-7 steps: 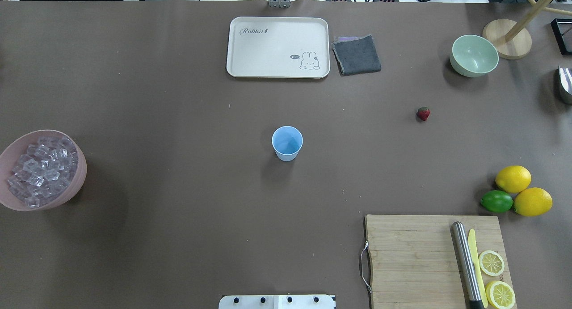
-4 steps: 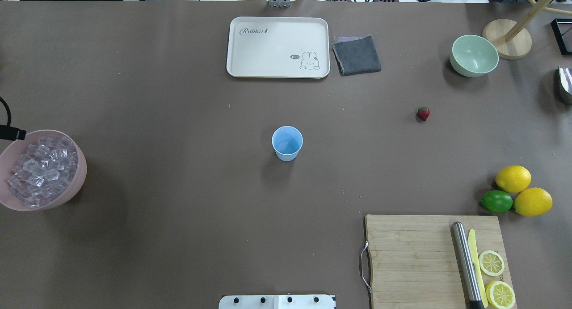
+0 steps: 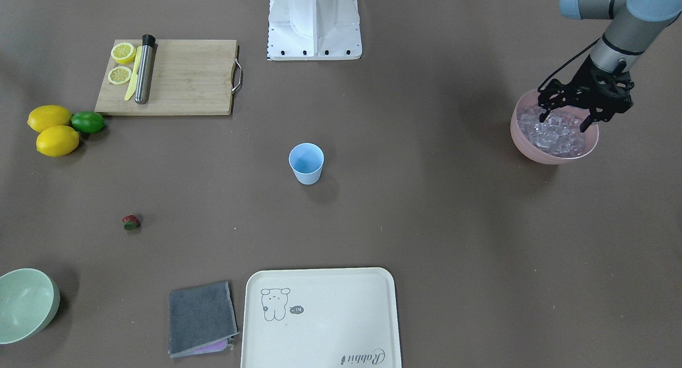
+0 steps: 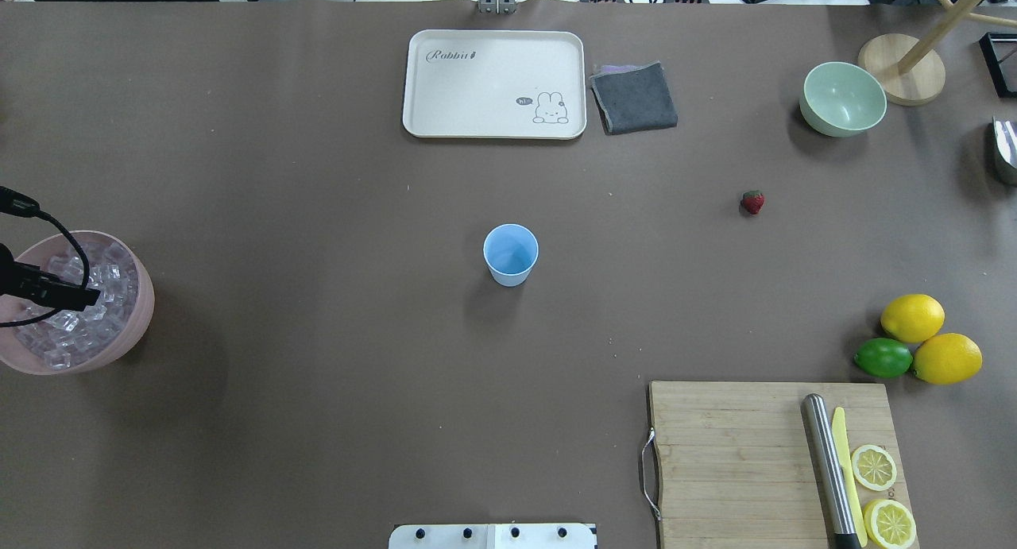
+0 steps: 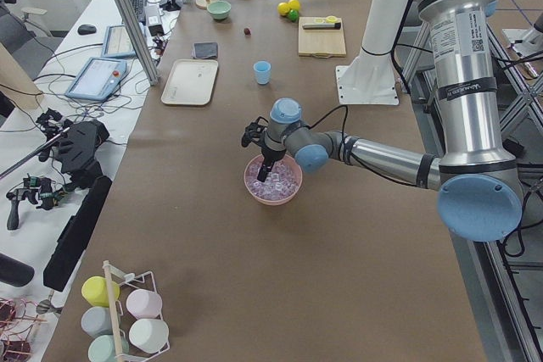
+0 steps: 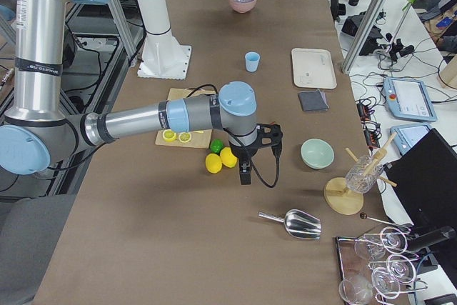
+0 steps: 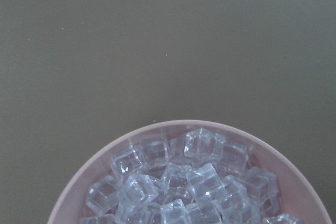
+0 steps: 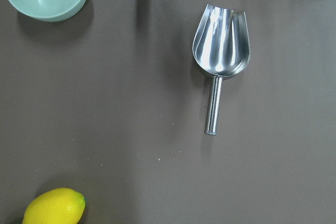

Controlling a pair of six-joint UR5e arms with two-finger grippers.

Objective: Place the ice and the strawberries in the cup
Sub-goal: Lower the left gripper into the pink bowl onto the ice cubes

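Table (image 4: 318, 175): brown, with wide bare surface on all sides of the centre.

One pink bowl (image 3: 551, 156) stands on the robot's left side. It is heaped with ice (image 7: 205, 182), small clear glassy cubes too many to count.

The left gripper (image 3: 565, 120) hangs over the heap with its fingers spread wide and nothing between them. Whether the tips touch the ice cannot be told.

One cup (image 4: 511, 255), light blue and tapered, stands upright at mid-table. Its blue inside is visible to the bottom, and it is well apart from every other item.

One strawberry (image 4: 752, 202), red with a green cap, lies on bare table on the right side, between the cup and the green bowl (image 4: 844, 98).

The right gripper (image 6: 245, 171) hangs near two lemons (image 4: 912, 317) and one lime (image 4: 883, 357). How far it is open cannot be told.
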